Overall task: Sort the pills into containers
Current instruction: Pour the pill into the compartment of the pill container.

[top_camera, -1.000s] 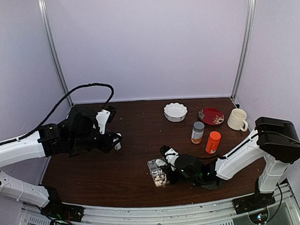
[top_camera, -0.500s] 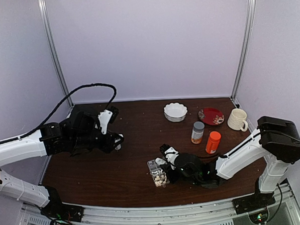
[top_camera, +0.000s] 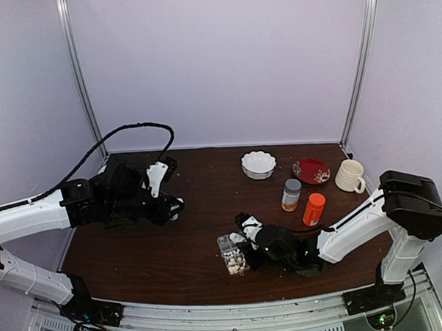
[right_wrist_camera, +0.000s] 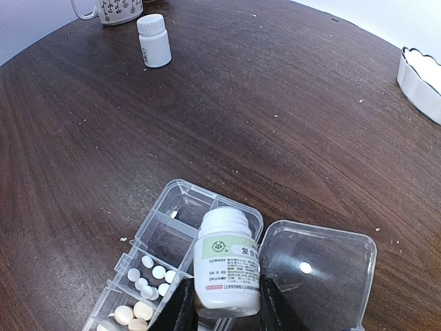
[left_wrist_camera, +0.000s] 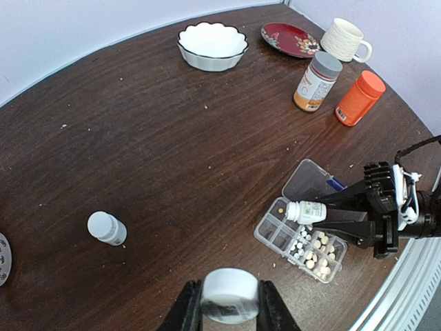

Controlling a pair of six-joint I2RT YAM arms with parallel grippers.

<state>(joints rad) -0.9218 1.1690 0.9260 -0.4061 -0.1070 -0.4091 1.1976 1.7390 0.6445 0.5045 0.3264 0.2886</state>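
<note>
The flat, clear plastic rectangular organiser box (left_wrist_camera: 271, 235) lies on the dark brown wooden table (left_wrist_camera: 151, 138), near its front edge and a little right of centre. Its hinged clear lid (right_wrist_camera: 324, 276) is swung fully open and lies flat beside it, still joined along one long side. Thin clear walls divide the box into small cells (right_wrist_camera: 172, 221). The tiny round cream-white pills (right_wrist_camera: 148, 274) lie loose in clusters in the cells toward one end, several to a cell, some whiter, some creamier.

Left arm (top_camera: 32, 218): was raised, reaching toward centre.
Left gripper (left_wrist_camera: 229, 307): pinched a white cap (left_wrist_camera: 229, 293).
Right arm (top_camera: 356, 229): lay low, stretched leftward.
Right gripper (right_wrist_camera: 227, 303): gripped 1 small white bottle (right_wrist_camera: 226, 265).
</note>
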